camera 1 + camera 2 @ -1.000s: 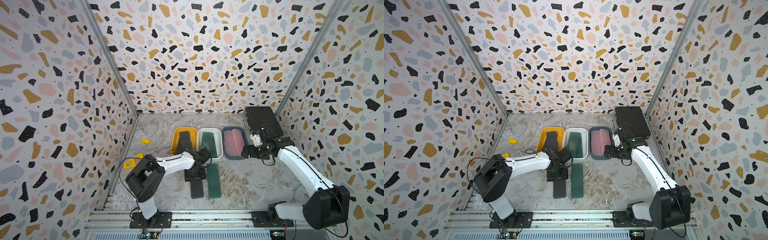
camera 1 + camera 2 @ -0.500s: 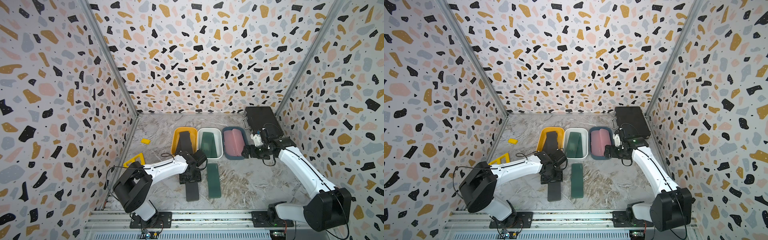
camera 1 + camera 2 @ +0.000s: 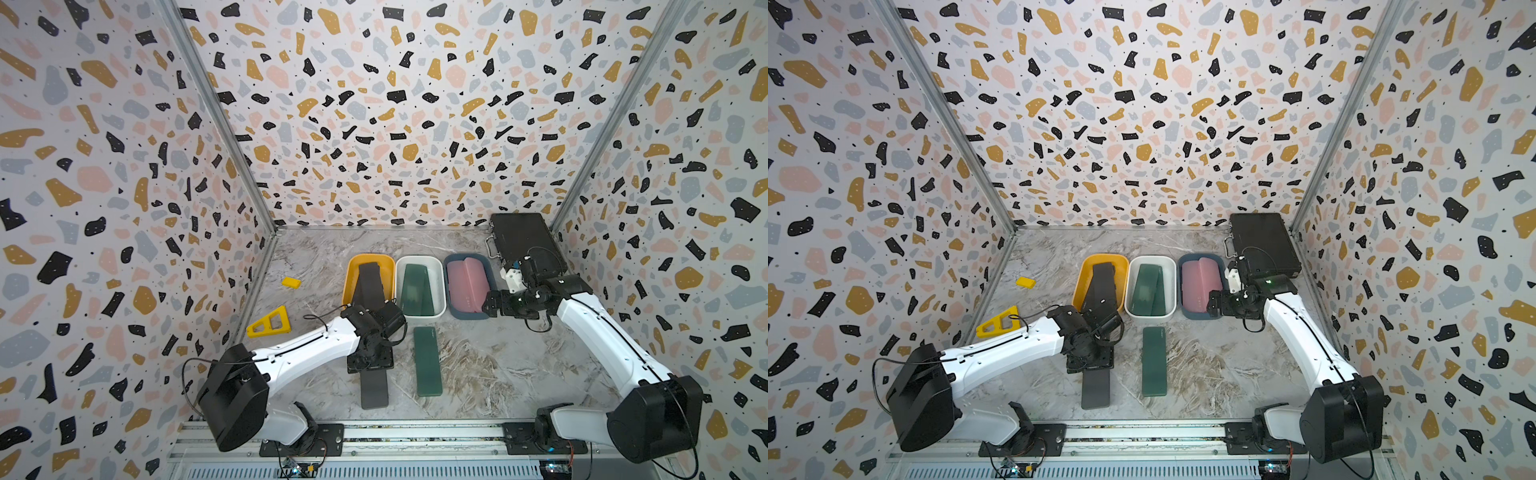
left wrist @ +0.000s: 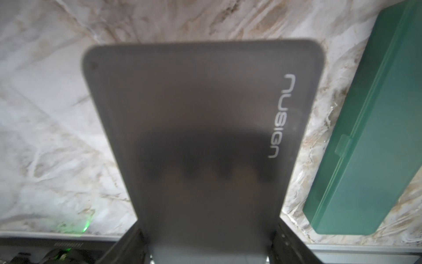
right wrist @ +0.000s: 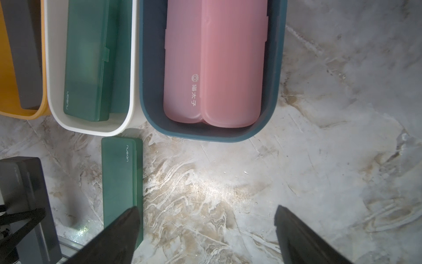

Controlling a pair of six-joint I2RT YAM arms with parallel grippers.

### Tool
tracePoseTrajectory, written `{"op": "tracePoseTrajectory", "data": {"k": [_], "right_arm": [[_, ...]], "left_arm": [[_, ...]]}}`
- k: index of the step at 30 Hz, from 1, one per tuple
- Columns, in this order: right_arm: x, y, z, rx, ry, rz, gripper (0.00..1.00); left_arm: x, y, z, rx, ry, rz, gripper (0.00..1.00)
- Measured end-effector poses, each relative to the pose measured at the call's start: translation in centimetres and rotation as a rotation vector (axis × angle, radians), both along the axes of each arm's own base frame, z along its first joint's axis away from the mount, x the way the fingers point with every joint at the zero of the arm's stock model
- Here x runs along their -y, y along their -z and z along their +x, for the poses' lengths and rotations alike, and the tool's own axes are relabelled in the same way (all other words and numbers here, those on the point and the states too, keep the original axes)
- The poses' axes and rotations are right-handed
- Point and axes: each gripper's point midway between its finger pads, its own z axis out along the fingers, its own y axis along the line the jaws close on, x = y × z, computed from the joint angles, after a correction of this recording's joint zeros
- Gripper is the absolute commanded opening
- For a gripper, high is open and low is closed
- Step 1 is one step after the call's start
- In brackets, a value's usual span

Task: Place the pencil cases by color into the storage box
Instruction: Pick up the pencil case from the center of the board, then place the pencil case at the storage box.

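Black, matte and flat, the pencil case [image 3: 374, 388] we hold lies lengthwise toward the yellow bin [image 3: 348, 279], which sits at twelve o'clock from it. Our left gripper [image 3: 371, 360] is clamped around the case's middle, so the near part of it trails back toward the rail at six o'clock. In the left wrist view the same case [image 4: 201, 128] shows rounded corners, a smooth frosted face and pale lettering along one long edge; whether it is clear of the tabletop we cannot tell. Carrying it forward along its own long axis looks like the way into that bin, where another black case [image 3: 368, 282] already leans.

Just beside it at three o'clock a dark green case [image 3: 427, 360] lies parallel on the marble-patterned tabletop [image 3: 498, 374], apart from it, its far end just short of the white bin [image 3: 440, 286]. Green cases [image 3: 417, 289] rest inside that bin, and pink ones [image 3: 467, 284] fill the blue bin [image 3: 451, 266] further to three o'clock.

Our right gripper [image 5: 206, 230] hangs near the blue bin's front corner, jaws spread wide and empty. The left arm is the nearer one for the black case; the loose green one sits between both arms.
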Motion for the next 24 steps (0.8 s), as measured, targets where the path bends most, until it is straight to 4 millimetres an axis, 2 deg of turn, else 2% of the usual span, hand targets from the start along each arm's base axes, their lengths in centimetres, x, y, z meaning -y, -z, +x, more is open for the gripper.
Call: {"op": "tracePoseTrajectory", "data": {"k": [10, 14, 19, 24], "right_arm": [[-0.1, 1.3, -1.6, -0.049, -0.019, 0.006, 0.97], [-0.3, 1.2, -2.4, -0.042, -0.029, 0.011, 0.97], [-1.1, 1.7, -3.6, -0.054, -0.059, 0.011, 0.97], [-2.0, 2.9, -5.0, -0.092, -0.089, 0.0, 0.97]], "left_arm": [[0.8, -5.4, 2.2, 0.096, 0.069, 0.0, 0.59], [1.4, -6.7, 3.7, 0.118, 0.099, -0.004, 0.59], [1.8, -7.5, 6.7, 0.128, 0.11, 0.002, 0.59], [1.6, -8.5, 10.6, 0.144, 0.107, -0.003, 0.59]]}}
